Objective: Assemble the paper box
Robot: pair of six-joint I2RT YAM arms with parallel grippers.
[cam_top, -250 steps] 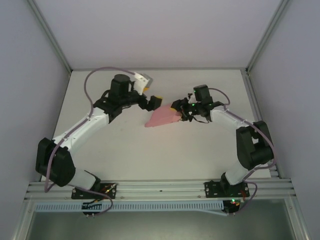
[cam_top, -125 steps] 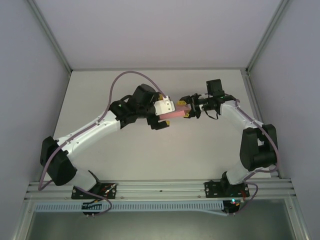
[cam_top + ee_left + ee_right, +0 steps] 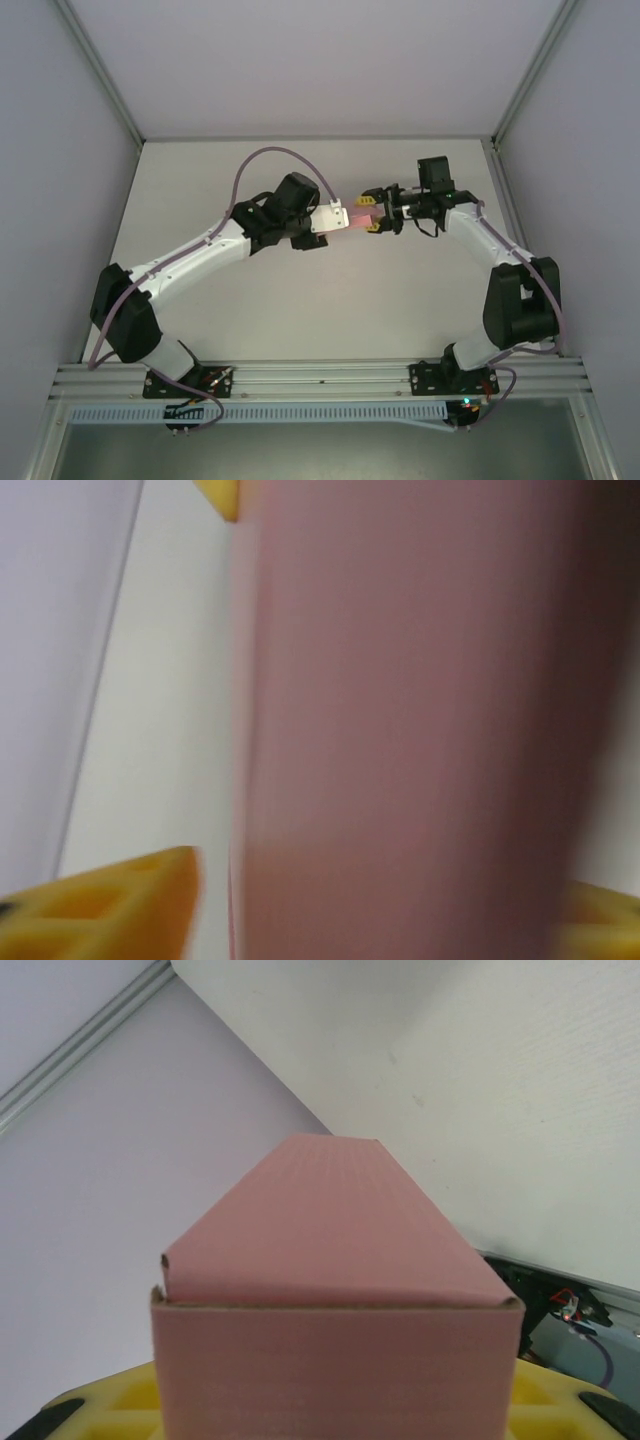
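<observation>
The paper box [image 3: 356, 218] is a small pink folded box held above the table between the two arms. My right gripper [image 3: 376, 212] is shut on its right end. In the right wrist view the box [image 3: 335, 1260] stands out from between the yellow fingers [image 3: 90, 1410], its top flap sloping away. My left gripper [image 3: 336, 223] is at the box's left end. In the blurred left wrist view the box [image 3: 400, 730] sits between the yellow fingers [image 3: 110, 905], with a narrow gap showing on the left side.
The white table [image 3: 300, 300] is closed in by pale walls with aluminium posts [image 3: 100, 75] at the back corners. A ribbed metal rail [image 3: 320, 375] with both arm bases runs along the near edge.
The right gripper lifted the box off the table and carried it back and right. The left arm swung in to the box's left end, and its jaws narrowed around it.
</observation>
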